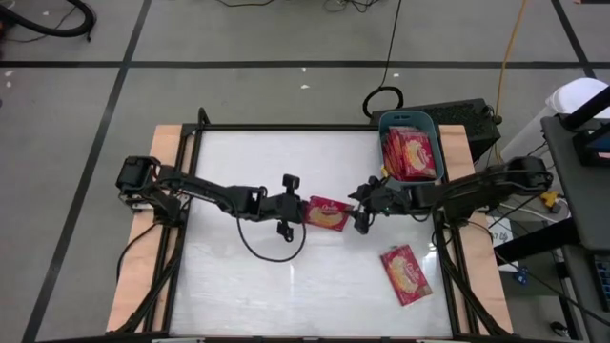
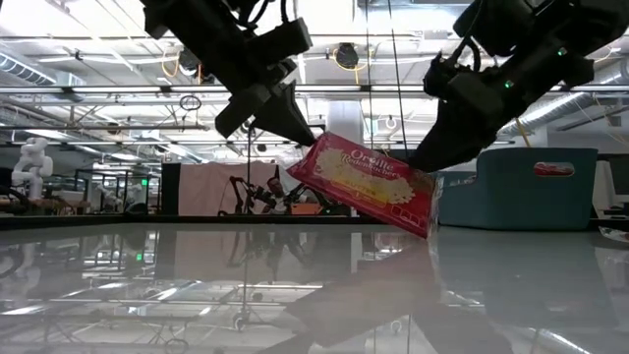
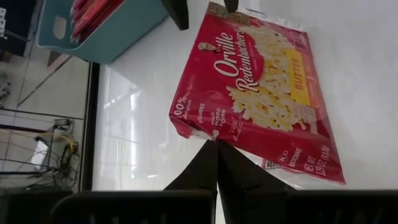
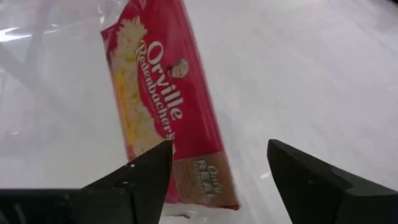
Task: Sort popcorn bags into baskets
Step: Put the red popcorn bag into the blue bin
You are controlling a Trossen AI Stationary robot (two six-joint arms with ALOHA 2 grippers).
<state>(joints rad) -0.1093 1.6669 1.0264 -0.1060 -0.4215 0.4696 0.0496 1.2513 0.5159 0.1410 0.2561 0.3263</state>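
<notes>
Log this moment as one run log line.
left gripper: shut on popcorn bag, mid-table, lifted | right gripper: open beside bag | bin: holds bags | loose bag: on table

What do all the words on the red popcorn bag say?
Held popcorn bag, left wrist view:
"Orville Redenbacher's"
"BUTTER"
"100%" with smaller words beside it, too small to read
Small white print along the bag's edge: blurred
Right wrist view: "Orville Redenbacher's", "Only REAL"
Bags in the teal basket: unreadable
</notes>
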